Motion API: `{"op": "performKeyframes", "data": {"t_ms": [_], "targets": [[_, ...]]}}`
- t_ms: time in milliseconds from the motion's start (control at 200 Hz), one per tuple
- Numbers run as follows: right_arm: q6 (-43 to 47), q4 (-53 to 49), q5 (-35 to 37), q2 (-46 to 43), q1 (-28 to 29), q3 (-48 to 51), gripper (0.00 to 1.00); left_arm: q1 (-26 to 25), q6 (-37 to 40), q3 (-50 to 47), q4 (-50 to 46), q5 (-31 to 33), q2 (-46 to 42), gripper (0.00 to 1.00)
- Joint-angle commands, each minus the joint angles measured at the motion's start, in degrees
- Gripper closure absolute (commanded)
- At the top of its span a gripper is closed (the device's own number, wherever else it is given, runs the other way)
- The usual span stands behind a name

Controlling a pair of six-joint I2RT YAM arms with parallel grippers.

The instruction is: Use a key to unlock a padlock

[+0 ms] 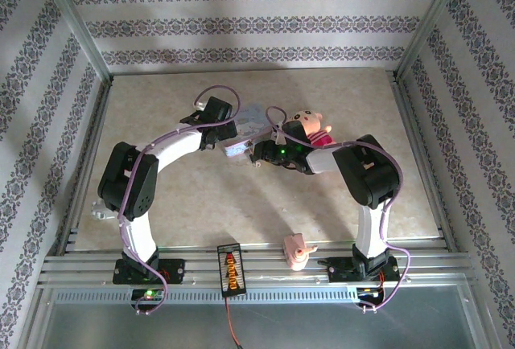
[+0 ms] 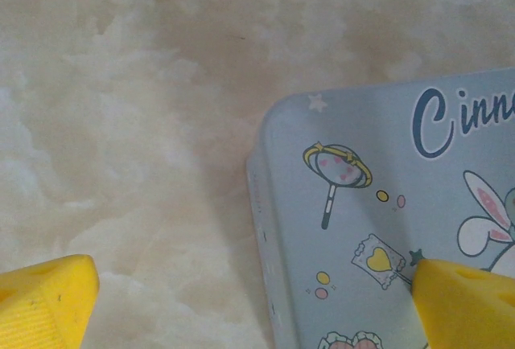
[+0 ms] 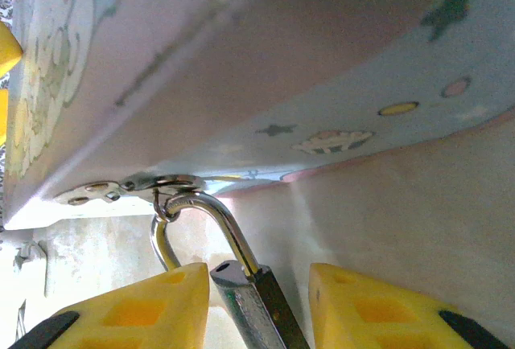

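Right fingers [image 3: 137, 313] set astride padlock [image 3: 257, 309], not yet clamped; left fingers [image 2: 48, 297] spread wide; body should be gripped squarely

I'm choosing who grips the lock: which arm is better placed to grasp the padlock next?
Right. The right gripper has its fingers either side of the padlock, which is hooked through the pale blue tin's clasp ring. The left gripper is open above the tin's lid corner.

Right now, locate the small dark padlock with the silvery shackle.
Right wrist view, bottom centre: the padlock lies between the yellow fingers of the right gripper, its shackle hooked through the metal loop on the pale blue tin.
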State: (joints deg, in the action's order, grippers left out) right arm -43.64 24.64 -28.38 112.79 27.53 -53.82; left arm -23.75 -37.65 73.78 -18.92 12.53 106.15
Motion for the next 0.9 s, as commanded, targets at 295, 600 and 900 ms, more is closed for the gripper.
{"op": "performKeyframes", "data": {"t_ms": [295, 600, 900], "targets": [[4.2, -5.1, -2.0, 5.8, 0.1, -5.3, 0.62, 1.0, 1.3, 1.4, -4.2, 1.8, 2.2, 0.01], [4.4, -5.2, -2.6, 7.2, 0.2, -5.7, 0.69, 1.1, 0.7, 1.2, -4.2, 1.6, 2.1, 0.01], [3.9, -4.1, -2.5, 7.7, 0.2, -5.5, 0.71, 1.1, 0.6, 1.0, -4.1, 1.4, 2.0, 0.01]]}}
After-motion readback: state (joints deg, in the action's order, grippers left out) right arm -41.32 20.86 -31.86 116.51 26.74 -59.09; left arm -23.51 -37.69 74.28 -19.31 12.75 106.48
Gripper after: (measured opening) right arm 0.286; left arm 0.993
